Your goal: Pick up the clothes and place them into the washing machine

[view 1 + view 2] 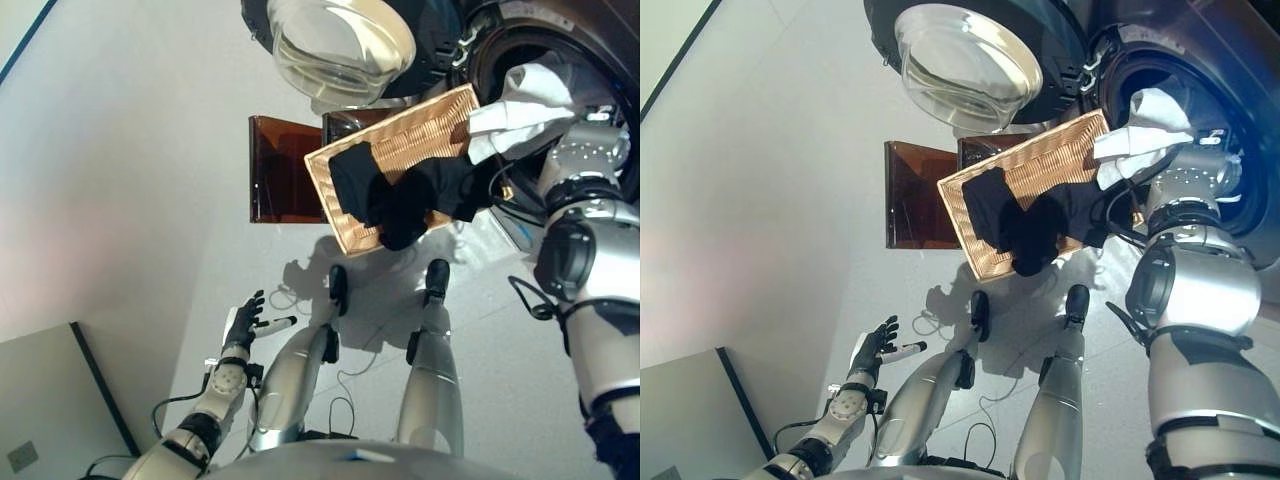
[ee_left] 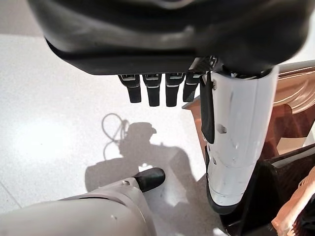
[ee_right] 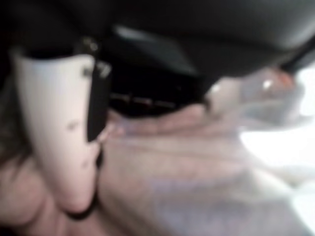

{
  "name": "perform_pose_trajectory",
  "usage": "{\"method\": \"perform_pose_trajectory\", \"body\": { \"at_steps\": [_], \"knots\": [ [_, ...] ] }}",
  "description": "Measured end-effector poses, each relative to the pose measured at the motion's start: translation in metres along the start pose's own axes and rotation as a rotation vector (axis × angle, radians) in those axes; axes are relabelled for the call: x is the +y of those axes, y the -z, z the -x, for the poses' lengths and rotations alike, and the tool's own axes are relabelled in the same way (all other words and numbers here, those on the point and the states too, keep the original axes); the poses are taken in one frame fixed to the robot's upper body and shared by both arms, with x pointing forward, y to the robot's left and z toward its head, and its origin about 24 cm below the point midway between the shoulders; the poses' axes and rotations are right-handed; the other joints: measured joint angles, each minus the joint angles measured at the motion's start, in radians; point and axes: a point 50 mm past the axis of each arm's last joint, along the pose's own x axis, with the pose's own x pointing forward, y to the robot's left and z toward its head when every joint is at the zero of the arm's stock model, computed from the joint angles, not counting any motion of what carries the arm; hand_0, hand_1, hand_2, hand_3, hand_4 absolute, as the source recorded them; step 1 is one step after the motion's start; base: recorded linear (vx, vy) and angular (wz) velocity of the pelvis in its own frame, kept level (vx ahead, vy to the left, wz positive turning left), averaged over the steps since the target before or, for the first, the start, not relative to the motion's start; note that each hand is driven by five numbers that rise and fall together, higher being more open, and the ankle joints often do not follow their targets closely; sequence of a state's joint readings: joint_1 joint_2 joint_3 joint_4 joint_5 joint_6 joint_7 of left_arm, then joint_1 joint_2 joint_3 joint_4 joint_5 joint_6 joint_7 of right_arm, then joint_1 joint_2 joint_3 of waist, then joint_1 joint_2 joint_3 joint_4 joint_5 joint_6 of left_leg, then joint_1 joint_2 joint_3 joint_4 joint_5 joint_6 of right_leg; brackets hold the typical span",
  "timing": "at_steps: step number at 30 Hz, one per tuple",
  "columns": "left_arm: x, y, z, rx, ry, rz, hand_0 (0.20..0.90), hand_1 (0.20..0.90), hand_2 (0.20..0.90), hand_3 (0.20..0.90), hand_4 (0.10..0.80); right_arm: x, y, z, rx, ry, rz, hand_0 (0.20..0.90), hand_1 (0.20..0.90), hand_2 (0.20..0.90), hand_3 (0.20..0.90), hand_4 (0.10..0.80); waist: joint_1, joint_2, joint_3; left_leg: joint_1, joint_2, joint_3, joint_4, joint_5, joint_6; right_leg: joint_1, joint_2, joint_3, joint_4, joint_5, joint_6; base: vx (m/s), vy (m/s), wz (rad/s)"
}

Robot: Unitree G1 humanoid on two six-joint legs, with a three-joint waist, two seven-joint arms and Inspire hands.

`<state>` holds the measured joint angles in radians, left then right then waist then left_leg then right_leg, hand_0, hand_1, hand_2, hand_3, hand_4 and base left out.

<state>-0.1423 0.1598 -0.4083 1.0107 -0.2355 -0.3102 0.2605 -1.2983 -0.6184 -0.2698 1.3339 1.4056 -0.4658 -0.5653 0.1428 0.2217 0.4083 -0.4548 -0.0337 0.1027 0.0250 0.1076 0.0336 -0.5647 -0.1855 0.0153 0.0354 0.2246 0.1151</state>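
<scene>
Right hand [image 3: 54, 128], thumb pressed into pale fabric, grasped a white garment [image 1: 520, 105] at the washing machine's drum opening [image 1: 1200, 95], far right; dark clothes [image 1: 400, 195] lay in the wicker basket [image 1: 400, 140] nearby. Left hand [image 1: 242, 322] hung slack and empty, near left. Advised: carry the cloth deep past the rim before letting go, so no trailing edge snags the open door [image 1: 970, 60].

Washer [image 1: 1230, 90]: door [image 1: 965, 60] swung open.
Basket [image 1: 1040, 165]: wicker, beside the drum opening, black clothes [image 1: 1035, 220] draped over its rim.
White cloth [image 1: 1140, 130]: at the drum mouth, above the right wrist.
Left hand [image 1: 872, 350]: low, fingers spread, empty.
</scene>
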Motion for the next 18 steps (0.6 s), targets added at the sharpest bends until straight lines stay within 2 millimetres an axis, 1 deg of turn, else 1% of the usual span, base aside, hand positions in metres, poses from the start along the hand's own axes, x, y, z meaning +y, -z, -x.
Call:
{"method": "perform_pose_trajectory", "body": {
  "at_steps": [2,4,18],
  "knots": [
    [0.0000,0.0002,0.0000,0.001,0.000,0.000,0.900,0.900,0.900,0.900,0.800,0.0005,-0.0030,0.0003,-0.021,0.007,-0.026,0.200,0.200,0.200,0.200,0.300,0.009,0.004,0.001,0.006,0.000,0.001,-0.005,0.002,0.000,0.002,0.000,0.000,-0.002,0.000,0.000,0.000,0.000,0.00],
    [0.0001,0.0000,-0.0001,0.000,-0.002,0.000,0.900,0.900,0.900,0.900,0.800,0.0000,-0.0038,0.0003,-0.029,0.018,-0.032,0.900,0.900,0.900,0.900,0.800,0.010,0.009,0.000,0.012,0.000,0.000,-0.011,0.004,0.001,0.009,-0.001,0.000,-0.006,0.000,0.000,0.000,0.000,0.00],
    [0.0000,-0.0004,-0.0002,-0.001,-0.001,-0.001,0.900,0.900,0.900,0.900,0.800,-0.0001,-0.0037,0.0005,-0.032,0.023,-0.024,0.900,0.900,0.900,0.900,0.800,0.008,0.009,-0.001,0.013,0.000,0.000,-0.010,0.005,0.001,0.013,0.000,-0.003,-0.007,0.001,0.001,0.000,0.000,0.00]
  ]
}}
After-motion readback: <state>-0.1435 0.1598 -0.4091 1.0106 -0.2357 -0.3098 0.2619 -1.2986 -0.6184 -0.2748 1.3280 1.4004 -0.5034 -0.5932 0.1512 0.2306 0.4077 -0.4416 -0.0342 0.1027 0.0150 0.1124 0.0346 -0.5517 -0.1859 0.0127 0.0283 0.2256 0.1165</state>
